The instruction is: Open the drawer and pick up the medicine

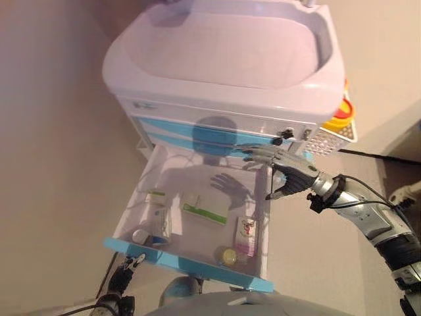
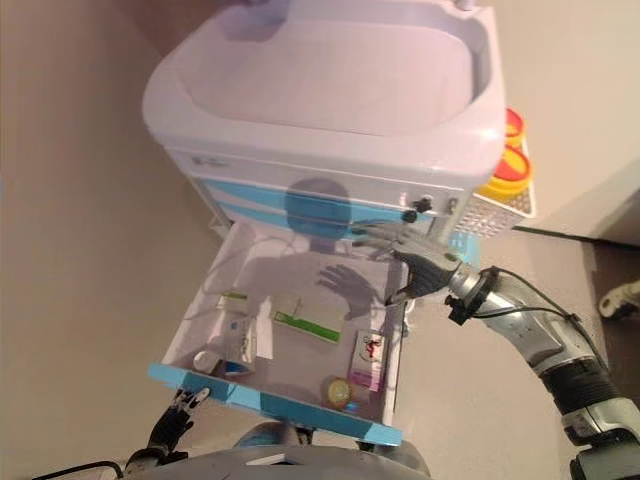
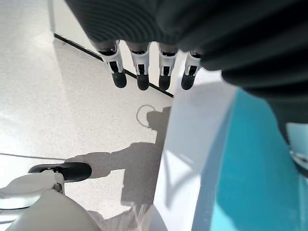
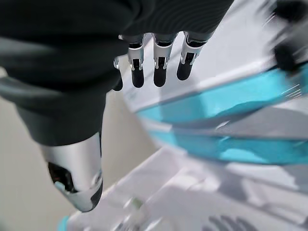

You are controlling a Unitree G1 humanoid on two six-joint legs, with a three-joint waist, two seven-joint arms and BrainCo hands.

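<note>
Blue-fronted drawer (image 1: 197, 266) pulled open, medicine not yet picked.
Best lowered straight onto pink medicine box (image 1: 247, 236) near front right corner; right hand (image 1: 289, 176) fingers spread, empty; left hand (image 1: 123, 275) relaxed.

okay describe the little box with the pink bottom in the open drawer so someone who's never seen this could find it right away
Start at the white and blue cart, then drop to its pulled-out drawer. The box lies near the front right corner, just behind the small round yellow container. It is the only item with a pink band; the long box nearby has a green stripe.
</note>
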